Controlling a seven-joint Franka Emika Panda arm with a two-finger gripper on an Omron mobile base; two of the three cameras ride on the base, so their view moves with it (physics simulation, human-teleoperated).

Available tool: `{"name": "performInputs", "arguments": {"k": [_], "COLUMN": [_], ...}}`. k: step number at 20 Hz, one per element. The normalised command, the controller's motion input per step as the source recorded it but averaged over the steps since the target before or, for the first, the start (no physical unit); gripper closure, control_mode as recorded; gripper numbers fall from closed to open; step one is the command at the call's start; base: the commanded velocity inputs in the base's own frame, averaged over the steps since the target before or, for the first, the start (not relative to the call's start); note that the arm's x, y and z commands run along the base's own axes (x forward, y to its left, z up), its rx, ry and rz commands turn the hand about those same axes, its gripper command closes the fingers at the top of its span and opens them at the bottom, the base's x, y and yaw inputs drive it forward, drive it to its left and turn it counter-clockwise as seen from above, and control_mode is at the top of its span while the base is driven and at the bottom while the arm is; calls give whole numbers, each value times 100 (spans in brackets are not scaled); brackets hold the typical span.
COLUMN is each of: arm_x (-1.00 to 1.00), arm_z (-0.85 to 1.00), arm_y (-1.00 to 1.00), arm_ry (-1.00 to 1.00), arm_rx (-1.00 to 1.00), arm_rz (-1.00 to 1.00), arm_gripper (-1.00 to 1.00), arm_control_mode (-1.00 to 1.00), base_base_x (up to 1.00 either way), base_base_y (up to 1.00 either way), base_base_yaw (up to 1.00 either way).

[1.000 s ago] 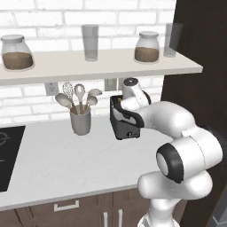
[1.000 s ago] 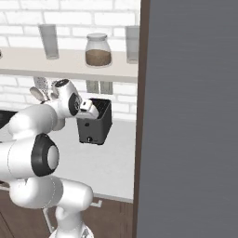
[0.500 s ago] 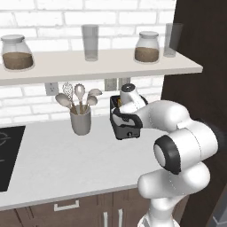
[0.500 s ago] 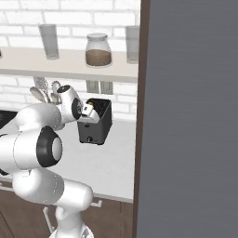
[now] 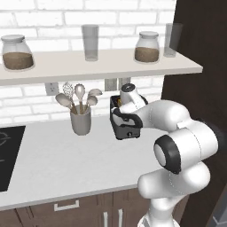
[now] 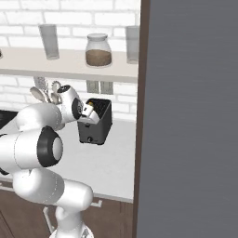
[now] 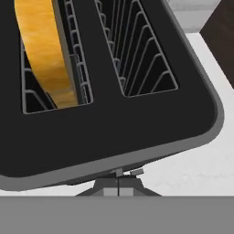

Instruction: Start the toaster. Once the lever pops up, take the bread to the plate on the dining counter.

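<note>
Left base view: the toaster (image 5: pixel 126 128) stands on the grey worktop (image 5: pixel 66 159) beside the utensil cup (image 5: pixel 81 119), the gripper (image 5: pixel 122 116) low at its front top edge. Right base view: the hand covers the toaster's near corner. Hand view: the bread (image 7: pixel 45 50) sits in one slot; jaw opening cannot be told. Risk: the fingers slipping off the lever, leaving the toaster unstarted.

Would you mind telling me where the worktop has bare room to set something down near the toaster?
The widest free patch of the worktop runs from the utensil cup forward to the front edge, bordered on the left by the dark cooktop. It is crowded around the toaster, where the gripper and arm hang over it, with the dark panel beside.
</note>
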Motion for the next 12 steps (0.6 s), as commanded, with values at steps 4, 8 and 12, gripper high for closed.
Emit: {"name": "performInputs", "arguments": {"k": [4, 8, 12], "arm_x": [-1, 0, -6], "arm_z": [-49, -43, -48], "arm_y": [-15, -9, -14], "arm_ry": [0, 0, 0], "arm_rx": [3, 4, 4], "arm_rz": [-9, -8, -7], "arm_gripper": [100, 100, 100], "arm_control_mode": [-100, -100, -100], "base_base_x": [0, 0, 0], "base_base_y": [0, 0, 0], "base_base_yaw": [0, 0, 0]}}
